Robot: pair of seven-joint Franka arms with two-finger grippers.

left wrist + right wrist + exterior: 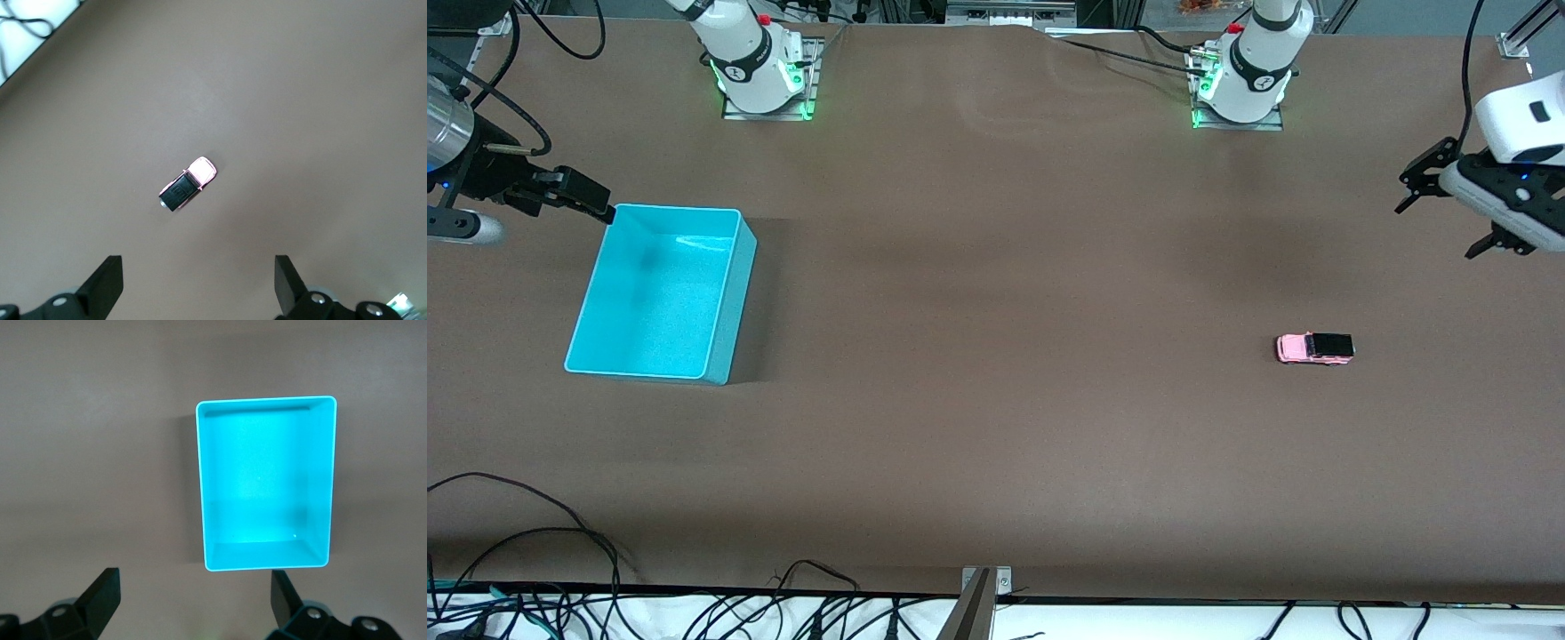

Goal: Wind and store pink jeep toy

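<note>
Front view: the pink jeep toy [1314, 348] stands on its wheels on the brown table [996, 400], toward the left arm's end and well apart from the cyan bin [663, 293], which sits toward the right arm's end and holds nothing. The left pincer [1449, 209] hangs in the air over the table edge at the left arm's end, released and holding nothing. The right pincer [574, 197] hovers just beside the bin's upper corner, likewise released and empty.

Left wrist view: the jeep [187, 183] lies on bare table between and ahead of the two spread fingers [103, 283], which are clear of it; its pink bonnet and black rear section are both visible.

Right wrist view: the bin [265, 483] is seen from above, open and empty, with the right pincer's fingers [100, 593] parted and one fingertip reaching its near rim in the view.

Step in hand, as judged: the task is at its start, with the toy neither grasped, wound nor stored. The next move calls for the left pincer to descend over the jeep, align its fingers across the narrow body and close on the sides, so that the toy can be drawn back along the table to wind it before transfer to the bin
</note>
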